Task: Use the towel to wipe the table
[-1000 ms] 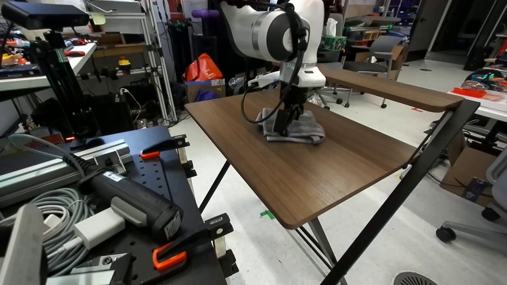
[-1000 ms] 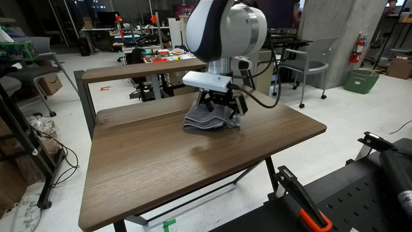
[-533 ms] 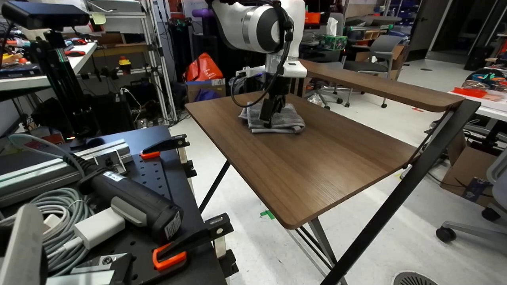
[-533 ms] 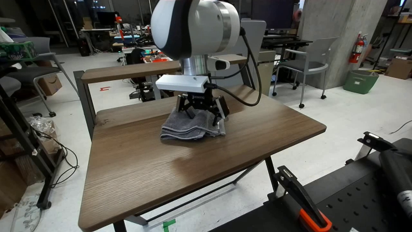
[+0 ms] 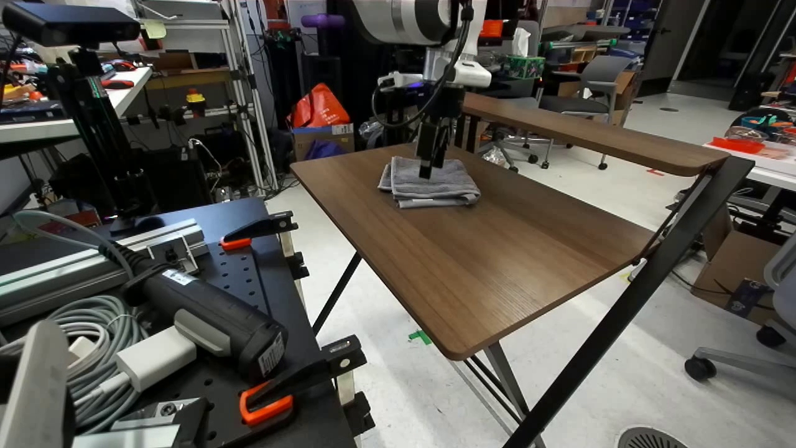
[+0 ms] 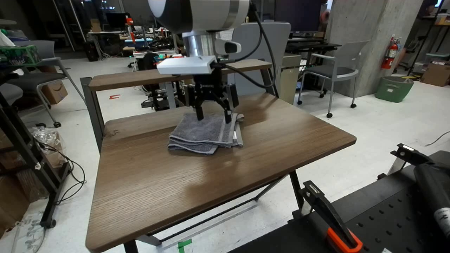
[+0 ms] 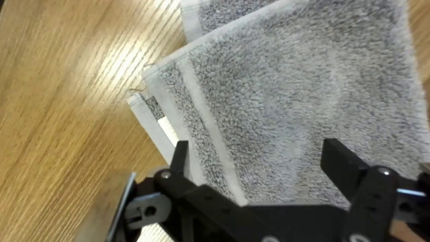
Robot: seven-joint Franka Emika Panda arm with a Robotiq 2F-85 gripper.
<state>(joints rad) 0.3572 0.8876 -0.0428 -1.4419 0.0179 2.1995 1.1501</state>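
Observation:
The towel, a grey folded cloth with lighter stripes, lies flat in layers on the table in both exterior views [image 5: 448, 188] [image 6: 198, 131]. It fills much of the wrist view [image 7: 268, 94]. The table has a brown wood-grain top [image 5: 510, 267] [image 6: 158, 182], and its bare wood shows at the left of the wrist view [image 7: 67, 117]. My gripper [image 5: 431, 169] [image 6: 213, 119] points down just above the towel. Its fingers are spread wide with nothing between them in the wrist view [image 7: 257, 143]. The towel looks uncreased under the fingertips.
A narrow raised brown shelf [image 5: 591, 137] [image 6: 147, 75] runs along one long side of the table, on black angled legs [image 5: 622, 311]. A black workbench with orange-handled clamps [image 5: 267, 407] [image 6: 344, 240] stands near the opposite side. A cable [image 6: 270, 56] loops beside my wrist.
The towel slid across the table under my open gripper, leftward and nearer in an exterior view, mostly before half a second ago. Since then my gripper has risen off the towel, which stays behind.

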